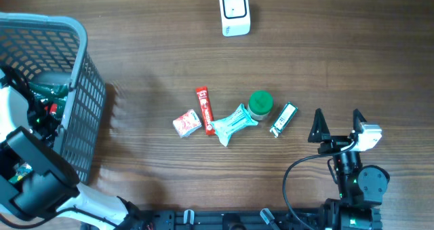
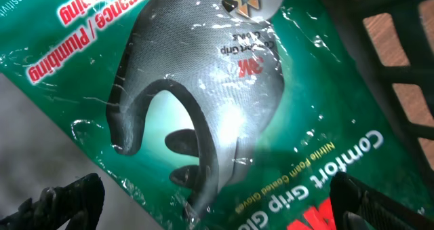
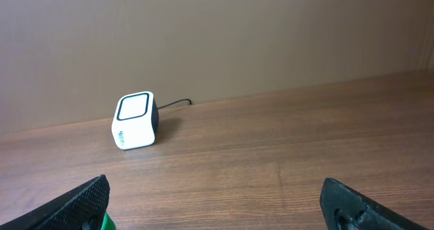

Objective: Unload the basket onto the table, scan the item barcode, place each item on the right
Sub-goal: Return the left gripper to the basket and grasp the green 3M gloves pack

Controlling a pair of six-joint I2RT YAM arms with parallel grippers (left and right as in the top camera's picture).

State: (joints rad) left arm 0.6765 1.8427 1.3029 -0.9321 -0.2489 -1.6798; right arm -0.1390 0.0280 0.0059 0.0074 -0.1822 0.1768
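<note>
Overhead, left gripper (image 2: 213, 201) sits wide apart inside the basket (image 1: 82, 34) over a glove pack (image 2: 224, 74); right gripper (image 1: 337, 125), fingers apart, nears the table (image 1: 352, 53) front edge.

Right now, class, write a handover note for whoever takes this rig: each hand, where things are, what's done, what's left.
Left hand: open, empty, inside the basket, over the glove packet.
Right hand: open, empty, low over the table's right side, facing the scanner.
Mid-table: red stick, red-white packet, teal wrapper, green-lidded jar, green packet.
Done: nothing gripped or at the scanner.
Left: grasp an item, show its barcode to the scanner.
</note>
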